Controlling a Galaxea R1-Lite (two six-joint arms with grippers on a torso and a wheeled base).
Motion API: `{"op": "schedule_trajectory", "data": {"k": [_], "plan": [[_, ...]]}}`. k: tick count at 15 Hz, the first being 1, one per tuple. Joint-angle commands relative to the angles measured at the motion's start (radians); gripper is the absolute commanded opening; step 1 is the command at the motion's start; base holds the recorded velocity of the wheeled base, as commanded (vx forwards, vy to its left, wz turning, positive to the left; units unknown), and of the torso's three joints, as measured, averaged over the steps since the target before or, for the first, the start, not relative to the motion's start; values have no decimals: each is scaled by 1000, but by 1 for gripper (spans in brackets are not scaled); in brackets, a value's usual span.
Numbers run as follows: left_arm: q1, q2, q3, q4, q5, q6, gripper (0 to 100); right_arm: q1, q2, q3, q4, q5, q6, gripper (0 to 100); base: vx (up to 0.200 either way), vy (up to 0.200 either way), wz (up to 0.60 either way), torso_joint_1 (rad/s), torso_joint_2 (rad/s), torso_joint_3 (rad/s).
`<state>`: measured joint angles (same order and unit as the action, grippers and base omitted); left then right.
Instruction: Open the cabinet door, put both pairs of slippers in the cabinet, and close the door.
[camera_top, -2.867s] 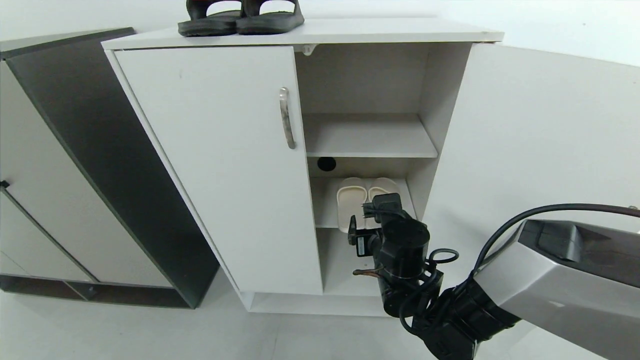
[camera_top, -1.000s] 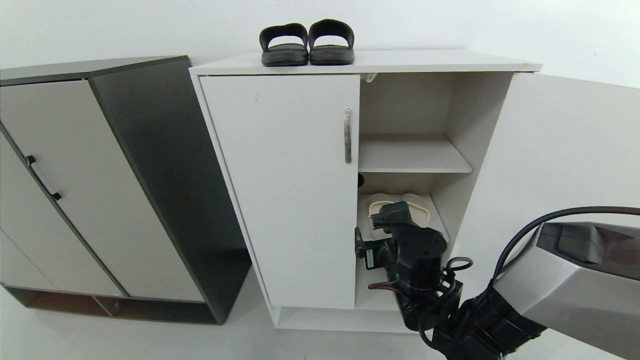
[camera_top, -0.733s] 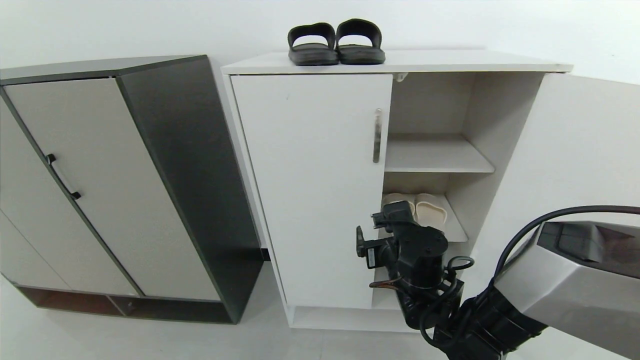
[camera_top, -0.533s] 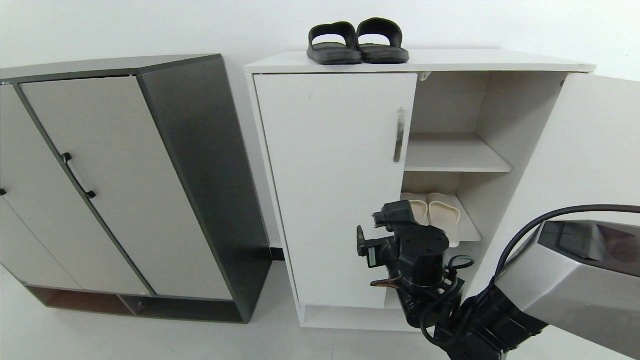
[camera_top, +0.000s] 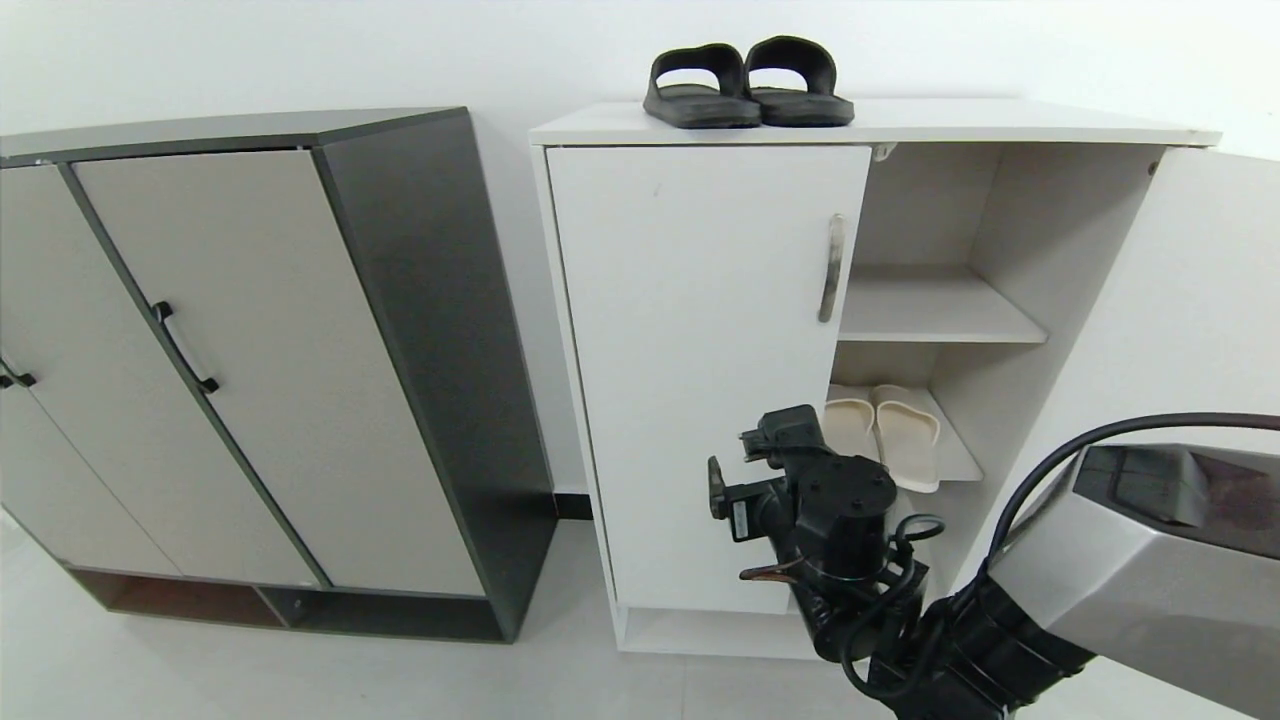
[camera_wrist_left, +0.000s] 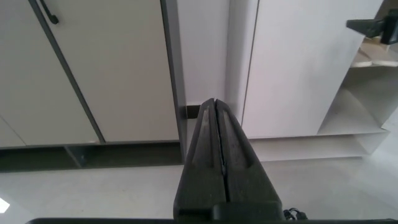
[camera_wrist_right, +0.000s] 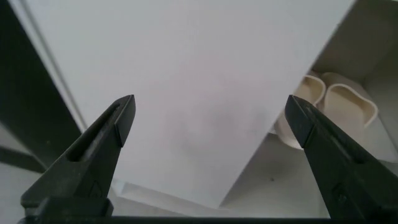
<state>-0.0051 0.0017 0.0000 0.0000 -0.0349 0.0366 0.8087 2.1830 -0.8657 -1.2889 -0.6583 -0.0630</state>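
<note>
Slippers in cream (camera_top: 893, 430) sit on the cabinet shelf (camera_top: 957, 462) just beyond the wide-open right hand (camera_wrist_right: 209, 106), black slippers (camera_top: 748, 85) above; left hand (camera_wrist_left: 214, 109) closed.

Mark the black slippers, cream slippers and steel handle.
black slippers (camera_top: 700, 105): head view, left one's sole.
cream slippers (camera_top: 908, 440): head view, right one's footbed.
steel handle (camera_top: 829, 268): head view, middle of the bar.

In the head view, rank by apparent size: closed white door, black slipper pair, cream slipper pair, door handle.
1. closed white door
2. black slipper pair
3. cream slipper pair, partly hidden, so its place below the black pair is unsure
4. door handle
</note>
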Motion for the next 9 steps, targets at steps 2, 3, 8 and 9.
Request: {"op": "schedule_trajectory", "data": {"k": [2,3,8,9], "plan": [[1,0,0,0,0,0,0,-2,6,-1,-3,-1,-14,100,0,0,0,0,0,0],[1,0,0,0,0,0,0,-2,4,-1,-6,0,-14,100,0,0,0,0,0,0],[1,0,0,0,0,0,0,-2,6,8,-58,36,-20,100,0,0,0,0,0,0],[1,0,0,0,0,0,0,-2,6,8,-58,36,-20,100,0,0,0,0,0,0]]}}
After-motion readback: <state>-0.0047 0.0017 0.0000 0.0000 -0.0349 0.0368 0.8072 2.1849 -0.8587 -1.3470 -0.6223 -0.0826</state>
